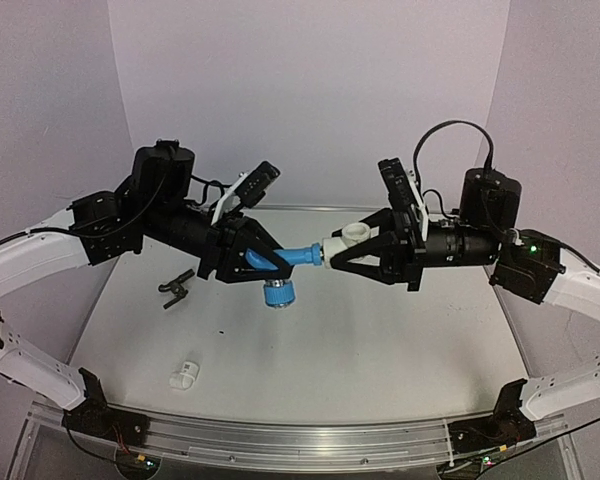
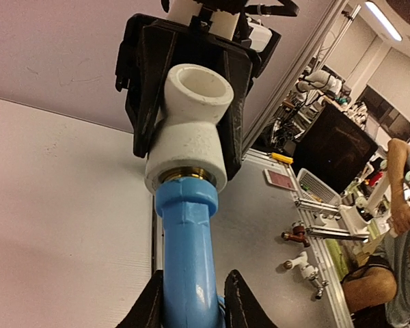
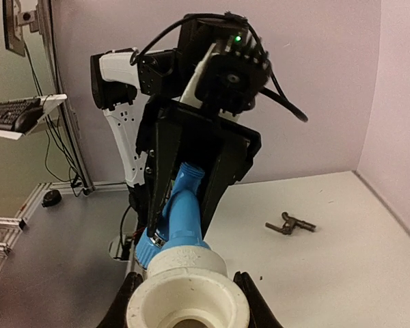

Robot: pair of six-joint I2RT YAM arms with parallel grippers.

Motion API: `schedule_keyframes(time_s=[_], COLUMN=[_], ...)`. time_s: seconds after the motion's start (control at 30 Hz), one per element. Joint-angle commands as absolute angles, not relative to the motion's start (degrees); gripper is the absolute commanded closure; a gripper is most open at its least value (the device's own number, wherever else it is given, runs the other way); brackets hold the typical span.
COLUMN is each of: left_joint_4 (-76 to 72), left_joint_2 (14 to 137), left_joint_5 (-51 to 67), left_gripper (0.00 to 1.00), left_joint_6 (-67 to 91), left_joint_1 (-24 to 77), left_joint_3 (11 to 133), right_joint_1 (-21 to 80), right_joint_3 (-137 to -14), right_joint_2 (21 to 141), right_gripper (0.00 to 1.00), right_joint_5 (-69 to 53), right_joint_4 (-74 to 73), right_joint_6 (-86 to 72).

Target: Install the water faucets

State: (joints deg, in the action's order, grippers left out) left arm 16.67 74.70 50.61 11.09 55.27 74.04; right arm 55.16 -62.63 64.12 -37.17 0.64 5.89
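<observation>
My left gripper [image 1: 263, 262] is shut on the blue faucet [image 1: 285, 265], held in the air above the table's middle, its ribbed knob hanging down. My right gripper [image 1: 345, 250] is shut on a white pipe fitting [image 1: 348, 240]. The faucet's stem sits in the fitting's brass-lined mouth. In the left wrist view the blue faucet [image 2: 188, 253] runs up from between my fingers into the white fitting [image 2: 188, 130]. In the right wrist view the fitting [image 3: 186, 294] sits between my fingers with the faucet [image 3: 181, 215] behind it.
A dark metal tap [image 1: 177, 288] lies on the table at left, also in the right wrist view [image 3: 290, 225]. A spare white fitting [image 1: 184, 374] lies near the front left. An aluminium rail [image 1: 280, 440] runs along the near edge.
</observation>
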Motion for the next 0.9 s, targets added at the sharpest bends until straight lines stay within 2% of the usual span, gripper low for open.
schedule_keyframes(time_s=[0.0,0.17,0.33,0.4,0.43,0.5,0.53,0.57,0.6,0.67,0.87], left_joint_4=[17.65,19.63,21.44,22.13,21.79,21.41,21.41,20.87,19.98,19.60,20.61], left_joint_2=[72.27,69.40,68.43,67.96,67.77,67.28,66.92,66.52,66.07,65.24,65.46], left_joint_5=[41.75,32.87,23.33,21.67,21.33,22.65,23.51,23.46,22.59,21.22,24.30], left_gripper=[0.87,0.91,0.83,0.74,0.65,0.43,0.29,0.22,0.07,0.00,0.00], left_joint_6=[-0.56,-9.29,-14.96,-14.47,-13.31,-9.56,-7.83,-5.65,-2.87,1.94,12.36], left_joint_1=[57.74,59.93,62.33,62.58,62.58,62.59,62.58,62.58,62.58,62.50,62.09], left_joint_3=[75.94,74.87,74.62,74.96,74.97,75.32,75.70,75.83,75.89,76.58,79.36], right_joint_1=[55.44,54.22,54.00,54.00,53.93,53.83,53.85,53.83,53.87,53.88,53.81], right_joint_3=[-65.38,-65.10,-65.23,-66.31,-66.67,-68.45,-69.23,-70.05,-71.06,-72.69,-74.83], right_joint_2=[65.29,65.91,65.93,65.80,65.71,65.25,64.99,64.63,64.06,63.21,60.84], right_gripper=[1.00,1.00,1.00,1.00,1.00,1.00,1.00,1.00,1.00,1.00,1.00], right_joint_5=[-37.74,-38.19,-39.71,-38.89,-38.15,-35.99,-33.96,-32.97,-32.04,-31.14,-28.09], right_joint_4=[8.73,9.44,9.84,9.65,9.40,6.82,4.96,4.05,2.14,0.11,-3.43], right_joint_6=[-10.21,-17.97,-18.90,-14.61,-13.03,-4.77,0.42,3.40,9.39,17.92,39.59])
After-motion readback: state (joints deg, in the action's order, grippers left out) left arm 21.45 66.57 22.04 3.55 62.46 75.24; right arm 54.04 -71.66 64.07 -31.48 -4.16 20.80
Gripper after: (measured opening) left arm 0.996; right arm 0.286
